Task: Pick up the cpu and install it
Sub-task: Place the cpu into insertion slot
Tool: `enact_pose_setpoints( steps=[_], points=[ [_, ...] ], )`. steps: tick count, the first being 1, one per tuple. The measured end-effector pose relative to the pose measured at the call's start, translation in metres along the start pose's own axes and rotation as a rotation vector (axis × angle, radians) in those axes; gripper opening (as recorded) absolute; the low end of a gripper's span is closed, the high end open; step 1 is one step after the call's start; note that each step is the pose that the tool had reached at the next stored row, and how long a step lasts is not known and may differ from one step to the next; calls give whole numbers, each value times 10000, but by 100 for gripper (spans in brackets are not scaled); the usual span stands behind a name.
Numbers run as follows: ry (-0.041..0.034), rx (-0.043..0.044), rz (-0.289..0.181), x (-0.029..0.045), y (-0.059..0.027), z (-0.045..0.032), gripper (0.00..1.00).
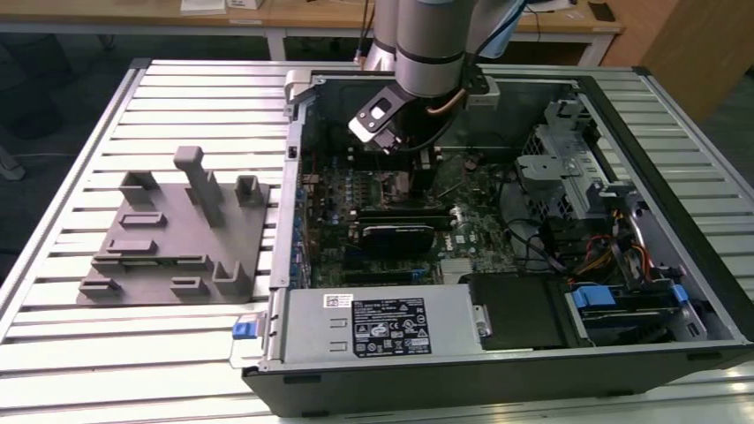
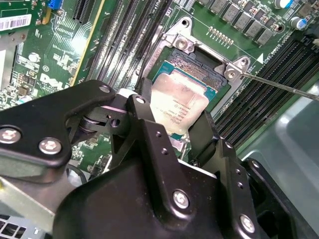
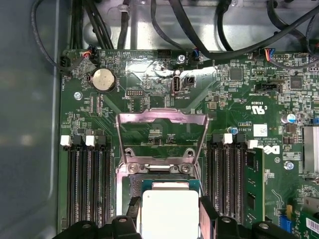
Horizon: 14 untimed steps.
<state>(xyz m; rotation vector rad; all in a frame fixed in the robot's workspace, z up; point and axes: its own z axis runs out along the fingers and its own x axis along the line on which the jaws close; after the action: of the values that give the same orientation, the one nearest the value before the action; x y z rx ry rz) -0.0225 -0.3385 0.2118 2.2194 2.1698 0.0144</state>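
The cpu [image 2: 178,104], a flat square chip with a silvery top, sits between my gripper's [image 2: 174,113] two black fingers [image 2: 145,99], right over the open socket [image 2: 197,62] on the green motherboard. The fingers press on two opposite edges of the chip, so the gripper is shut on it. In the first wrist view the cpu [image 3: 169,211] lies level over the socket, with the hinged metal load plate [image 3: 162,130] swung open beyond it. In the exterior view my gripper [image 1: 412,163] reaches down into the open computer case [image 1: 659,265].
Memory slots [image 3: 89,184] flank the socket on both sides, and a thin lever wire [image 2: 279,85] sticks out beside it. Black cables [image 3: 199,30] cross behind the board. A grey fixture with plastic blocks [image 1: 177,238] stands on the slatted table, at the exterior view's left.
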Motion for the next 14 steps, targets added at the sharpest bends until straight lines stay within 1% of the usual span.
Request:
enact_pose_setpoints(
  steps=[5,11,14],
  points=[
    [-3,0,-3,11,-1,15,54],
    [-42,0,-5,20,-2,51,54],
    [-50,-1,-4,20,-3,70,54]
  ],
)
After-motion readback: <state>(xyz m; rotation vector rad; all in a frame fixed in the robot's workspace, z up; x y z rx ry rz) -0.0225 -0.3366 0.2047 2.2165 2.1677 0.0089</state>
